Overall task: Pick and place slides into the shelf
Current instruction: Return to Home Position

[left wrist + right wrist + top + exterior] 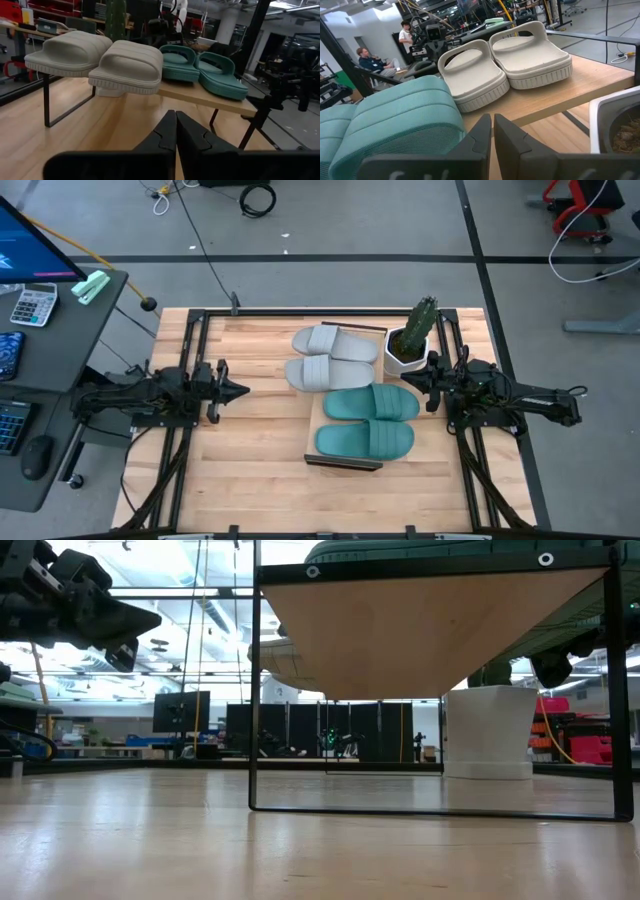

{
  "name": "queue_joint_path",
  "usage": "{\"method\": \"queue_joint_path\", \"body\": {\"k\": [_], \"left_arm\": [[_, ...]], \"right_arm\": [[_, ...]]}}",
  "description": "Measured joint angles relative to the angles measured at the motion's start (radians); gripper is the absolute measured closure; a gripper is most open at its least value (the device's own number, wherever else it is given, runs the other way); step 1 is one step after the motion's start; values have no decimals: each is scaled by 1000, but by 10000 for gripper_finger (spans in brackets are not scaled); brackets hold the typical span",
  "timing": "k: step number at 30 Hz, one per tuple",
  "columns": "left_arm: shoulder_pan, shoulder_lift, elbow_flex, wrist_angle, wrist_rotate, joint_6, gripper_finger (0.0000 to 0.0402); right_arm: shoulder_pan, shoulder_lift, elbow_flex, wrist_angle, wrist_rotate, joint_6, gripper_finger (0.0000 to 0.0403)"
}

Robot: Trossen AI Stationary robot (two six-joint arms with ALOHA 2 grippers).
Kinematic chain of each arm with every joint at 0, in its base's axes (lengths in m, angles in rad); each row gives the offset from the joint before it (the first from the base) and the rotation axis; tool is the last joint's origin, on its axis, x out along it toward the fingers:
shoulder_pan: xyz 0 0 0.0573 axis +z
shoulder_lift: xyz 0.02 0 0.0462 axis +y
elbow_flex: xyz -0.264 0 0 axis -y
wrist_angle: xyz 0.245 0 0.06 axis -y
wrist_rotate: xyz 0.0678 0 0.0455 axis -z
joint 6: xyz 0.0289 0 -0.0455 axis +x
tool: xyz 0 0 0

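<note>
All four slides are seen resting on the long light-wood shelf with dark metal ends (344, 463): the two light grey rubbery sandals (325, 370) at its far end, the two teal-green rubbery sandals (372, 404) at its near end. The left gripper (238, 391) is held well apart from the shelf. The right gripper (408, 379) is just beside it, near a white potted cactus (405, 356). Both are closed and nothing is gripped. The slides are judged light, soft and grippy — best taken by the wide strap, or pinched at the sole's edge.
</note>
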Motion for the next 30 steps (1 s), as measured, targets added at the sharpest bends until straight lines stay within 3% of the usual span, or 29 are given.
{"method": "queue_joint_path", "body": {"k": [10, 30], "left_arm": [[0, 0, 0, -1, 0, 0, 355], [0, 1, 0, -1, 0, 1, 359]], "right_arm": [[0, 0, 0, 0, 0, 0, 376], [0, 0, 0, 0, 0, 0, 376]]}}
